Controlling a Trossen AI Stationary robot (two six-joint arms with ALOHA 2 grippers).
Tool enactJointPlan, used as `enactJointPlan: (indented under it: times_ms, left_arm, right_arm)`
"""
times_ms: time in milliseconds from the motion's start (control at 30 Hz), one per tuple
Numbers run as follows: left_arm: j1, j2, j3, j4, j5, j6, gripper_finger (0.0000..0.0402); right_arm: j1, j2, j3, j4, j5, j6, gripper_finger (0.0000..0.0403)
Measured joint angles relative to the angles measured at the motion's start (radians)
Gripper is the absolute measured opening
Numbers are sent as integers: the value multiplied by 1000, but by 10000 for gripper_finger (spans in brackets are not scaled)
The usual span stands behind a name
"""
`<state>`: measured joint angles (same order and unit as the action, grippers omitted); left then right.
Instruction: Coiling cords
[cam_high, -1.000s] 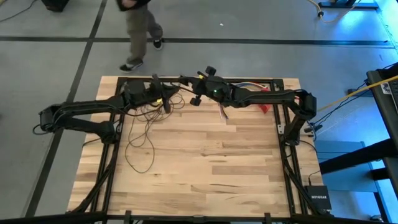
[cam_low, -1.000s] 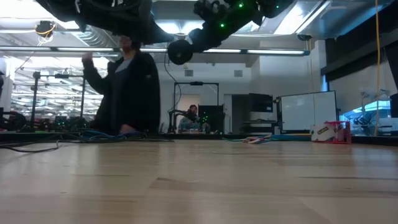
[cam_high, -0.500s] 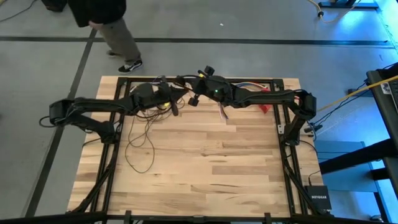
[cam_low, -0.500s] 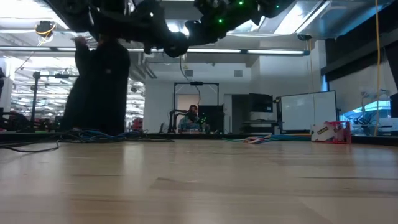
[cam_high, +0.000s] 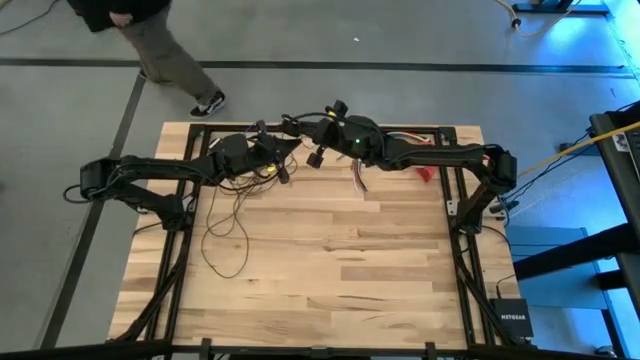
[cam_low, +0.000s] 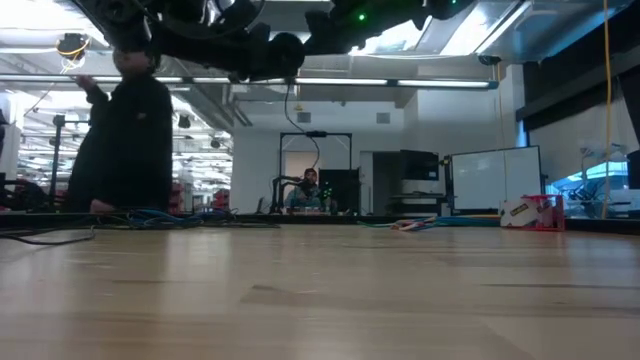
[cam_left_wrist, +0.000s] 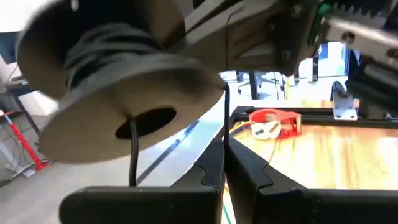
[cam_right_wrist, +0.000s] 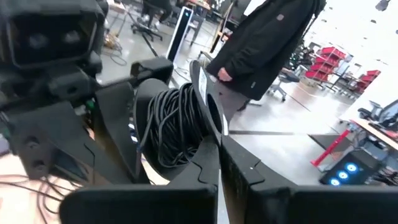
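Note:
The thin dark cord lies in loose loops (cam_high: 225, 235) on the far left of the table and runs up to a spool (cam_left_wrist: 118, 81) with black flanges and dark cord wound round its core (cam_right_wrist: 180, 124). The spool is held high over the table's far middle (cam_high: 313, 158). My right gripper (cam_right_wrist: 219, 163) is shut on the spool. My left gripper (cam_left_wrist: 225, 163) is right beside the spool (cam_high: 278, 166), shut on a strand of the cord. The black puck does not show. My left gripper pinches a single thin strand of the cord (cam_left_wrist: 225, 115) between its two shut fingers. The strand runs straight from the fingers toward the spool's flange. The hold is high above the table. My right gripper pinches the rim of one spool flange (cam_right_wrist: 208, 121) between its two fingers, the flange edge-on in the gap. The spool is lifted well clear of the table, with the wound cord on the side toward my left gripper.
A short bundle of multicoloured wires (cam_high: 358, 178) and a red tape dispenser (cam_left_wrist: 273, 122) lie at the far right of the table. A person (cam_high: 160, 50) walks on the floor beyond the far edge. The near half of the table (cam_high: 330, 290) is bare wood.
My left gripper has gone toward the table's right edge. My right gripper has risen a little with the spool. The person behind the table has walked toward the left.

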<state>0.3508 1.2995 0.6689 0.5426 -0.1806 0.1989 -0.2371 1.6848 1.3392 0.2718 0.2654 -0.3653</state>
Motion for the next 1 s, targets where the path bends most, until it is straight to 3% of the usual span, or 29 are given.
enactJointPlan:
  times_ms: [367, 600, 1000]
  left_arm:
    - [-42, 9, -7, 235, 33, -20, 3]
    - [-7, 6, -6, 171, -28, 47, 3]
    - [2, 4, -2, 64, -33, 101, 3]
  right_arm:
    - [2, -4, 6, 40, -79, 73, 5]
    - [-1, -1, 6, 57, -120, 102, 5]
    - [1, -75, 3, -40, -126, 92, 5]
